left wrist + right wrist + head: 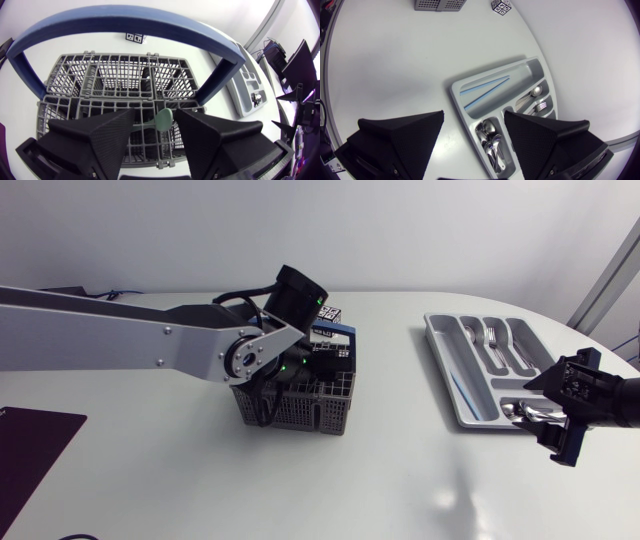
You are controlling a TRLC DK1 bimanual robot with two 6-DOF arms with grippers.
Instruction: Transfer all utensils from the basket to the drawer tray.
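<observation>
**Left end effector in the basket, right one over the tray**

Left arm (150, 345) stretches in from the side, high over the white counter (400, 490), and ends above the basket. The right arm (620, 400) comes in from the opposite side, its wrist over the near end of the tray. A dark mat (30, 455) lies at the counter's left front corner.

The grey mesh basket (305, 412) stands near the middle of the counter, its blue handle (125, 20) arching upright across it. The grey drawer tray (445, 370) lies well apart from it, toward the right arm.

The left end effector (154, 114) points down into the basket just under the handle. Its fingers are apart, clamped on nothing. A pale green rounded utensil end (164, 119) shows in the gap, close to one finger.

The right end effector (473, 114) hangs over the tray with its fingers spread wide and nothing between them.

A small cube with a black-and-white pattern (501, 6) sits on the counter just behind the basket.

In the tray, thin blue sticks (485, 90) lie in the long compartment. Spoons (492, 142) are heaped in the compartment under the right end effector. Forks (490, 338) lie in the far compartments.
</observation>
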